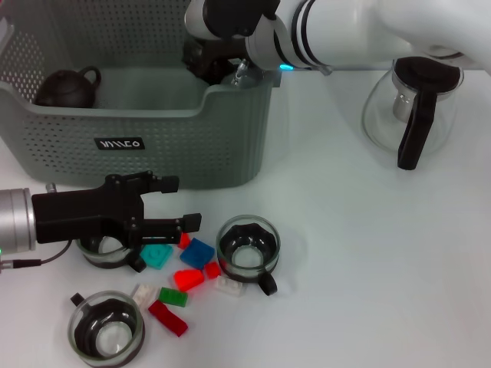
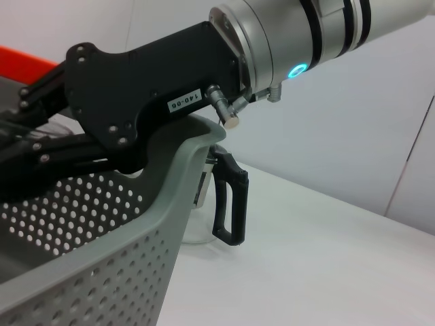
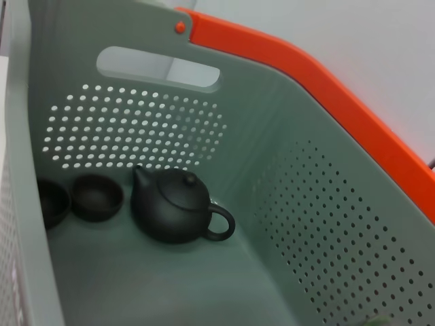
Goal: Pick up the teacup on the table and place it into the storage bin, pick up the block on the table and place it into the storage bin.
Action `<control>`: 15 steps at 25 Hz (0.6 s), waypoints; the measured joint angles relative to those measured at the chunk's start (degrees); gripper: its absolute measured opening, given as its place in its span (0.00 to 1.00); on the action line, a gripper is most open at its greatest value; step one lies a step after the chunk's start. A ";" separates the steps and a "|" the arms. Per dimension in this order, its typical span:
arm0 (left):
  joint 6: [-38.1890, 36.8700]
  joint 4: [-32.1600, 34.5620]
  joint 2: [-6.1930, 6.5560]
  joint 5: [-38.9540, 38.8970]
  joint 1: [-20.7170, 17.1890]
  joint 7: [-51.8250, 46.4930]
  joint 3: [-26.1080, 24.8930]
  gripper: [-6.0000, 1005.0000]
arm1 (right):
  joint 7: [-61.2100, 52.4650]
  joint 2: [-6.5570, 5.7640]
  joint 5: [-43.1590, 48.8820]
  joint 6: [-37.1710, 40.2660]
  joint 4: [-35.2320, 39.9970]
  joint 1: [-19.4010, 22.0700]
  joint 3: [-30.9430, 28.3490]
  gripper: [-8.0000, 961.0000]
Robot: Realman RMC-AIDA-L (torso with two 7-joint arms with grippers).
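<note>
A white tabletop [image 1: 360, 253] is carrying everything, with a pale wall standing behind it in the left wrist view.

The left gripper [image 1: 180, 203], black and mounted on a silver wrist, is hovering low over the table's left front, its two fingers spread apart and holding nothing. Just under it a clear glass teacup with a black base [image 1: 103, 249] is sitting, half hidden by the gripper body. Beside the fingertips a scatter of small plastic blocks [image 1: 180, 276] is lying: teal, blue, red, white and green pieces, touching or nearly touching each other. A second glass teacup with a black handle [image 1: 248, 247] is standing just right of the blocks, and a third glass teacup [image 1: 106, 326] is sitting at the near edge.

The right gripper [image 1: 205, 60] is reaching over the right rear part of the large grey-green perforated storage bin [image 1: 230, 146]; whether its fingers are open or closed cannot be told. A white sticker on its black body is reading "140-06" [image 2: 183, 102].

The bin is standing at the table's far left, showing a small black label with white letters [image 1: 119, 143] that cannot be read, and an orange strip [image 3: 326, 95] along its rim. Inside it a dark brown clay teapot [image 3: 177, 206] is resting upright, with two small dark cups [image 3: 78, 199] beside it.

A clear glass pitcher with a black handle [image 1: 414, 107] is standing well to the right.
</note>
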State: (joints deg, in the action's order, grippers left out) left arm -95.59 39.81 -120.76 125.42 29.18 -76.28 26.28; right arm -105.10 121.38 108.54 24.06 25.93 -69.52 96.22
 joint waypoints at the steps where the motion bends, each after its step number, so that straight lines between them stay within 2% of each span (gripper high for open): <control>1: -0.01 0.00 0.00 0.00 0.00 0.00 0.00 0.86 | -0.01 -0.03 0.00 -0.01 0.09 0.00 -0.01 0.19; 8: -0.07 0.00 0.00 0.00 -0.15 -0.23 0.00 0.86 | -0.02 -0.31 0.01 -0.39 4.34 2.15 -0.05 0.49; 15: -0.56 0.07 0.01 0.14 -0.33 -0.37 -0.01 0.86 | -0.18 -0.85 0.03 1.44 18.35 8.24 -4.02 0.74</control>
State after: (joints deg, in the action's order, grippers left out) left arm -96.16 39.88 -120.76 125.56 28.85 -76.65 26.27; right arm -105.28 120.54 108.57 25.50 44.28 -61.28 92.21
